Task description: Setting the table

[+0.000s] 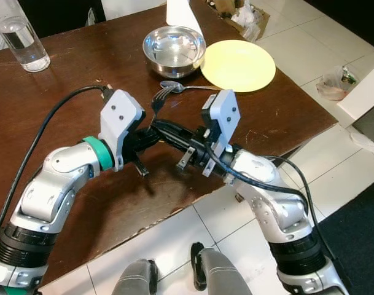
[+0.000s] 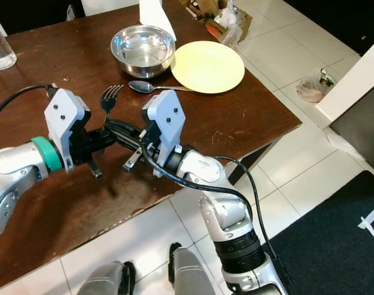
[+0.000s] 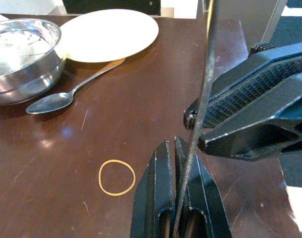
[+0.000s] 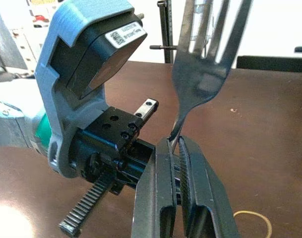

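**Fork caught between both end effectors above the desk**

The left end effector (image 3: pixel 178 198) and the right end effector (image 4: pixel 183 198) meet tip to tip in front of the robot, and the left one is clenched on the handle of the fork (image 2: pixel 110 96), the right one's fingers slightly open around it. From where I stand the fork stands nearly upright, tines up, held clear above the dark wooden desk (image 1: pixel 64 104). In the left wrist view the thin handle runs down between that end effector's fingers, with the right one's fingers parted around it just above.

Beyond the fork, a spoon (image 1: pixel 174 86) lies flat on the desk, its handle reaching to the rim of a yellow plate (image 1: pixel 239 65). A steel bowl (image 1: pixel 174 50) sits just beside the plate, and a glass of water (image 1: pixel 19 37) stands well apart at the far left. A rubber band (image 3: pixel 116 177) lies on the desk beneath the end effectors.

This looks like a hand-over of the fork. Next, I judge, one end effector must release so the other can lay the fork beside the plate.
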`<state>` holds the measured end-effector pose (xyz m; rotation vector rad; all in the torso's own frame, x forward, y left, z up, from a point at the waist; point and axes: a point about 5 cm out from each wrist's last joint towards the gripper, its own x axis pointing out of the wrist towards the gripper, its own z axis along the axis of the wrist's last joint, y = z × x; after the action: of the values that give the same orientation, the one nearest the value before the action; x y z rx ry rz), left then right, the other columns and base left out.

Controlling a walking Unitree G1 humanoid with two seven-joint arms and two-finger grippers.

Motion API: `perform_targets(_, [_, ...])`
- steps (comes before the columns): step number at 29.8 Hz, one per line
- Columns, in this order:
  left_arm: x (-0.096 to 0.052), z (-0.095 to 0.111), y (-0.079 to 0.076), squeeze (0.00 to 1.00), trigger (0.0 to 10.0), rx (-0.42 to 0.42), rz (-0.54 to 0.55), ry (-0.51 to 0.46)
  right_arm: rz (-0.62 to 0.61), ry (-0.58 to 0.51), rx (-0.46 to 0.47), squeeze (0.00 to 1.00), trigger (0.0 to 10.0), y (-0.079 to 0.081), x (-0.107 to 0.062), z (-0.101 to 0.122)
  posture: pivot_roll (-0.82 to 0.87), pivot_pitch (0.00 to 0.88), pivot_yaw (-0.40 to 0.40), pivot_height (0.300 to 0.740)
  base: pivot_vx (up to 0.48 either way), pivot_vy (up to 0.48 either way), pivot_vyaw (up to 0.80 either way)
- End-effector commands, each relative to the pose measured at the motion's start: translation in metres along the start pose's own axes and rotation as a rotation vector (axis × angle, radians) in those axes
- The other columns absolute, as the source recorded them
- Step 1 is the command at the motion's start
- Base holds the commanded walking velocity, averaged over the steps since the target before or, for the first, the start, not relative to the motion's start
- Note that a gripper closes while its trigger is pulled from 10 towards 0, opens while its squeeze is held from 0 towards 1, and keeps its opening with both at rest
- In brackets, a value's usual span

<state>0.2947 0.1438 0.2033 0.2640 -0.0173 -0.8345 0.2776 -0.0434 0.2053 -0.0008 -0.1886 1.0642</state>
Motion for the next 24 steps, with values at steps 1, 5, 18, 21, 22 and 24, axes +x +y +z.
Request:
perform_targets(1, [-0.008, 0.004, 0.012, 0.00, 0.0, 0.011, 0.078, -0.028, 0.010, 0.108, 0.038, 1.00, 10.0, 0.006, -0.004, -0.025, -0.06, 0.130, 0.039, 0.740, 0.000, 0.000, 0.00])
perform_targets(5, [-0.010, 0.004, 0.013, 0.00, 0.0, 0.000, 0.094, -0.034, -0.034, 0.134, 0.053, 1.00, 10.0, 0.002, -0.009, -0.032, -0.05, 0.133, 0.050, 0.740, 0.000, 0.000, 0.00])
perform_targets(18, [-0.027, -0.016, 0.030, 0.00, 10.0, -0.093, 0.379, 0.051, -0.534, 0.237, -0.058, 0.00, 10.0, -0.046, -0.056, -0.064, -0.04, 0.130, 0.080, 0.740, 0.000, 0.000, 0.00])
perform_targets(21, [-0.030, -0.018, 0.029, 0.00, 10.0, -0.106, 0.409, 0.058, -0.603, 0.236, -0.074, 0.00, 10.0, -0.049, -0.058, -0.065, -0.04, 0.127, 0.082, 0.740, 0.000, 0.000, 0.00])
perform_targets(22, [-0.032, -0.020, 0.026, 0.00, 10.0, -0.133, 0.433, 0.063, -0.681, 0.211, -0.046, 0.00, 10.0, -0.050, -0.058, -0.065, -0.03, 0.125, 0.083, 0.740, 0.000, 0.000, 0.00])
perform_targets(24, [-0.034, -0.023, 0.017, 0.00, 10.0, -0.168, 0.463, 0.065, -0.779, 0.160, 0.015, 0.00, 10.0, -0.049, -0.058, -0.062, -0.04, 0.117, 0.080, 0.740, 0.000, 0.000, 0.00])
